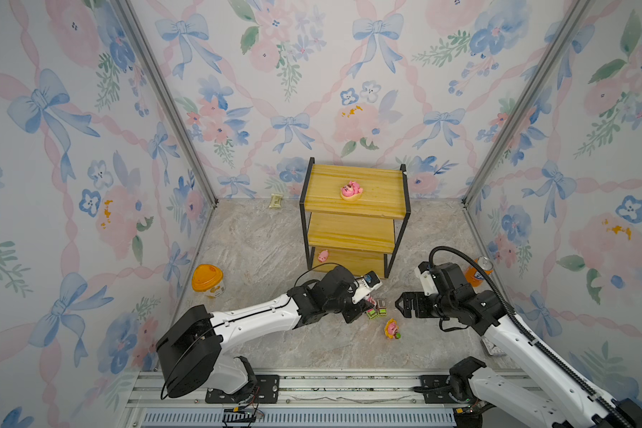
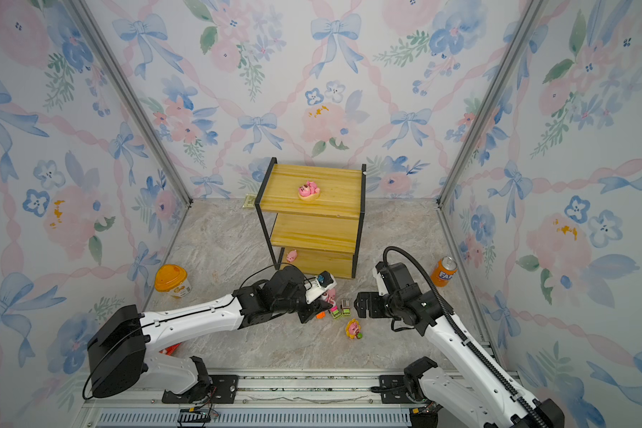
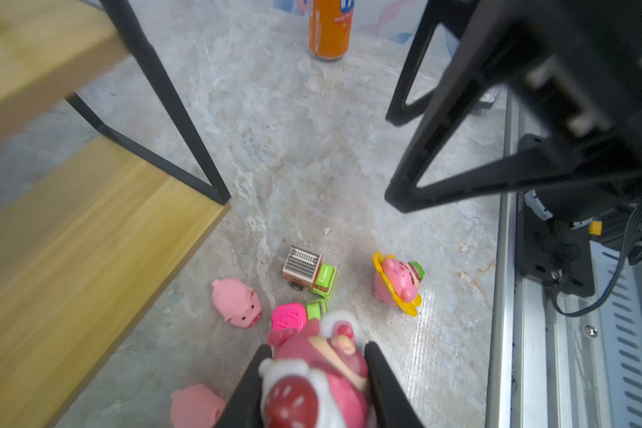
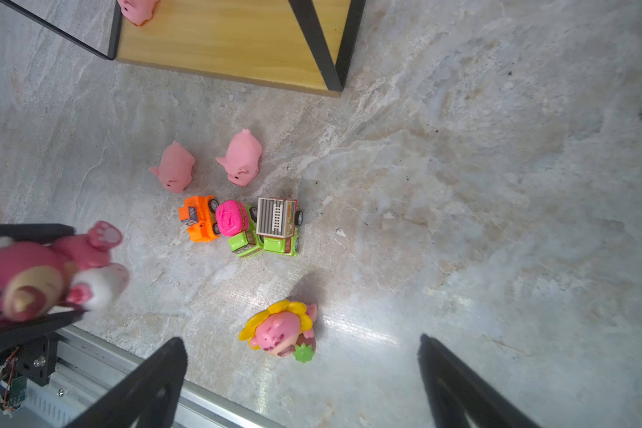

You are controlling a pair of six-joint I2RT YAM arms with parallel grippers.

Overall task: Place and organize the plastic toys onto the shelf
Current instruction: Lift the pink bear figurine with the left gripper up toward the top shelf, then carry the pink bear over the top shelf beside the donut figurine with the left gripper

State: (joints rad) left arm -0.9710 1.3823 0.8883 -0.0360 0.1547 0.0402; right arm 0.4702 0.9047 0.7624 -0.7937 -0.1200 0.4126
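Since the bear figurine [image 3: 319, 381] looks bound for the shelf [image 1: 353, 229], the left gripper [image 3: 317, 348] is clamped around its sides. The right gripper [image 4: 301, 339] stands wide apart, empty.

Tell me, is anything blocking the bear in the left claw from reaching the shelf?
Nothing visible. The left gripper holds the bear before the open front of the shelf. A pig sits on the bottom board and another bear on top, with bare board beside both.

Pink bear [image 3: 312, 381] gripped; 3 cars [image 4: 230, 218], 2 pigs [image 4: 240, 159] bunched nr shelf [image 1: 327, 181]; 2nd bear [image 1: 351, 190] on top
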